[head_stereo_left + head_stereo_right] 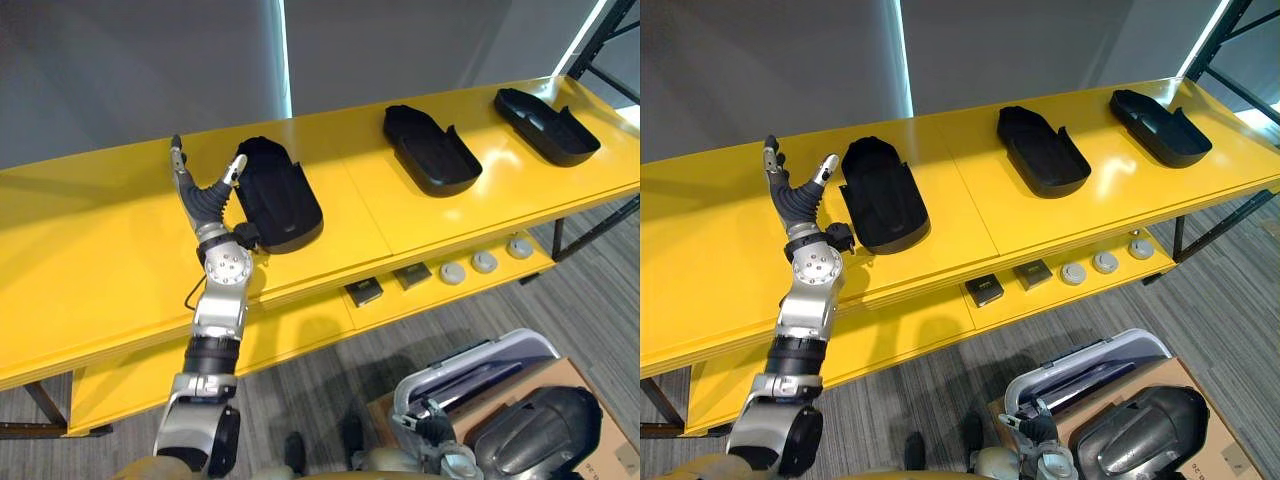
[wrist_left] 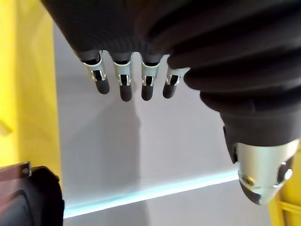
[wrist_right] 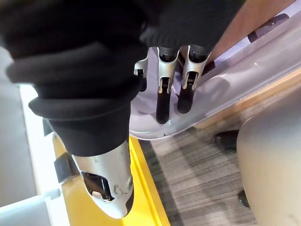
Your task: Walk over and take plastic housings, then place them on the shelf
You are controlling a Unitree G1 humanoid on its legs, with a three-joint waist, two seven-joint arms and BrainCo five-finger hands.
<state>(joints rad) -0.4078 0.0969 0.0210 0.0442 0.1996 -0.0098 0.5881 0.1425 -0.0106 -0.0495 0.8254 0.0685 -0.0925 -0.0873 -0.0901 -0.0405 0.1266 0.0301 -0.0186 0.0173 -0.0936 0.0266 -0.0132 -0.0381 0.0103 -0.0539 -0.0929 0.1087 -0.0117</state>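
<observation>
Three black housings (image 1: 430,150) lie on the yellow shelf (image 1: 100,230) in the left eye view. The left hand (image 1: 205,200), fingers spread wide, is raised high above the level of the leftmost housing (image 1: 275,195), at its nine o'clock. In the right wrist view, the right hand (image 3: 164,89) hangs with straight, relaxed fingers over a pale bin (image 3: 244,70).

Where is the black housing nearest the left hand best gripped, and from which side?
The black housing seems to lie hollow-up, so its raised wall is exposed: probably pinch the wall nearest the left hand, coming from that side, thumb inside.

The yellow shelf (image 1: 90,260) carries three black plastic housings (image 1: 430,150), well apart in a row.
</observation>
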